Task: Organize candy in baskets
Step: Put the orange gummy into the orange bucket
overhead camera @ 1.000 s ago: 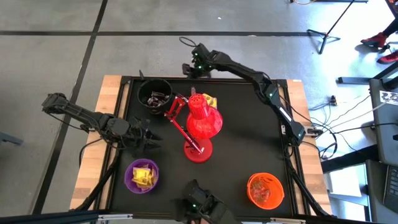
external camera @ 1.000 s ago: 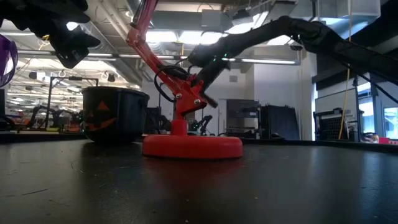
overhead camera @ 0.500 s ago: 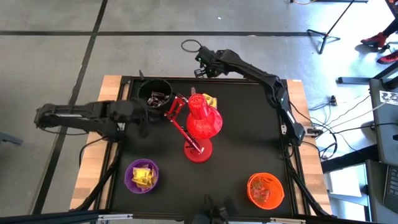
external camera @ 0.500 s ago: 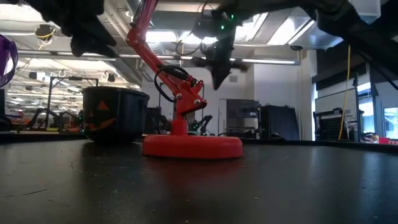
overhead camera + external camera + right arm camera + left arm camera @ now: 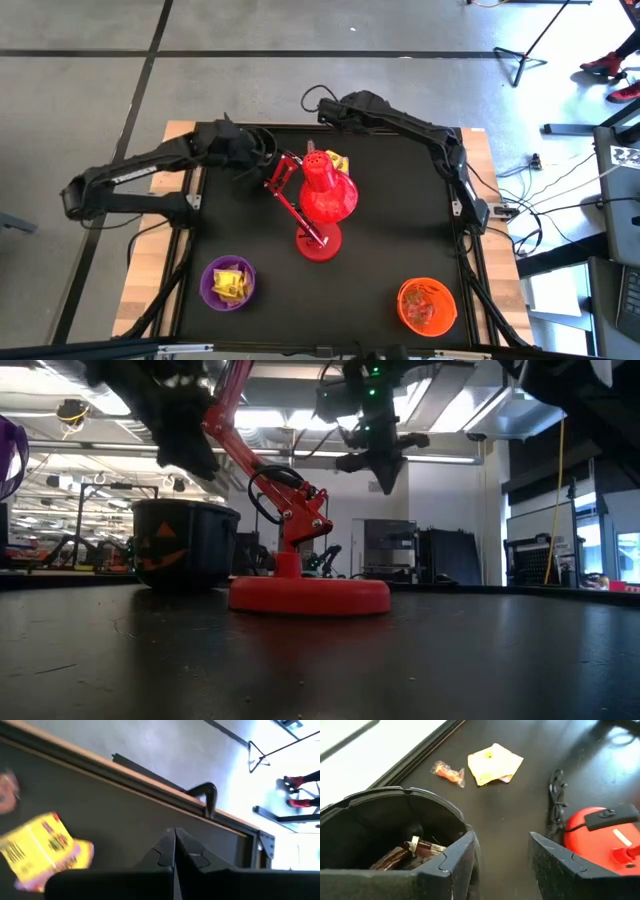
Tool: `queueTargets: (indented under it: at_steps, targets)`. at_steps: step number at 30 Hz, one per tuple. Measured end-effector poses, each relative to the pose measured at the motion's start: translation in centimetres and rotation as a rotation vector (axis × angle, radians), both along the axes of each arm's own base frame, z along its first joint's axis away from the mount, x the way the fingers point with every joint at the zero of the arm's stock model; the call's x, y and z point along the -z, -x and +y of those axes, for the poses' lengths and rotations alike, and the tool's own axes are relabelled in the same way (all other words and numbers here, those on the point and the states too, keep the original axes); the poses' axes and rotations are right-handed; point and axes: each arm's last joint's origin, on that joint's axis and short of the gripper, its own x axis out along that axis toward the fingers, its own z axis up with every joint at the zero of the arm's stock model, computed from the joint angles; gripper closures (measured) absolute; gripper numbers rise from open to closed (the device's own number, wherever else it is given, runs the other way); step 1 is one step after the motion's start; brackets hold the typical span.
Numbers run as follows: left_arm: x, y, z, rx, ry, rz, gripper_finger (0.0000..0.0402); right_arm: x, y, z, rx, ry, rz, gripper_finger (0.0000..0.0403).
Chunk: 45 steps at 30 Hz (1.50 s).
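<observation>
My left gripper (image 5: 502, 852) is open and hovers above the black bucket (image 5: 390, 812), over the side of its rim nearest the lamp; in the low view the left gripper (image 5: 190, 445) hangs clear of the black bucket (image 5: 185, 545). Dark brown candies (image 5: 407, 852) lie inside it. A yellow candy (image 5: 495, 764) and a small orange candy (image 5: 449, 771) lie on the mat near the far edge. My right gripper (image 5: 174, 851) is shut and empty, raised above the far edge beside the yellow candy (image 5: 42, 851). The purple bucket (image 5: 228, 282) holds yellow candies; the orange bucket (image 5: 427, 305) holds orange ones.
A red desk lamp (image 5: 322, 195) stands mid-table on its round base (image 5: 310, 595), its head next to the yellow candy (image 5: 337, 160) and its arm close to the black bucket. A dark cable (image 5: 557, 795) lies by the lamp. A wooden rim (image 5: 150, 790) borders the black mat.
My left gripper has swung from the left side of the table toward the far edge and now stands over the black bucket. My right gripper has shifted a little toward the table's right along the far edge and has risen.
</observation>
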Motion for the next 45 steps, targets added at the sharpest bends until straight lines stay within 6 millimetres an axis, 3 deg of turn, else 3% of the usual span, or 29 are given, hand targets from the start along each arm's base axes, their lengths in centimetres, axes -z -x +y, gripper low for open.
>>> queueTargets:
  at_steps: [9,19,28,35,40,45]
  targets:
    - [1.3,-2.1,3.9,0.059,0.043,-0.122,0.0228,-0.4,4.5,2.6,0.083,0.06,0.027,0.04]
    - [5.2,-5.3,6.5,0.089,0.078,-0.088,0.0228,4.3,9.8,7.0,0.036,-0.079,-0.187,0.04]
    - [7.1,-7.3,8.2,0.082,0.043,-0.074,0.0228,3.9,10.8,11.1,-0.081,-0.122,-0.385,0.04]
    - [5.4,-6.8,7.4,0.078,0.116,0.113,0.0228,3.5,10.5,12.6,-0.135,-0.119,-0.416,0.04]
    - [2.0,-6.0,6.2,0.047,0.048,0.198,0.0228,3.5,10.5,12.6,-0.119,-0.118,-0.425,0.04]
    - [-1.5,-5.5,5.3,0.038,-0.059,0.115,0.0228,3.5,10.5,12.6,-0.113,-0.119,-0.431,0.04]
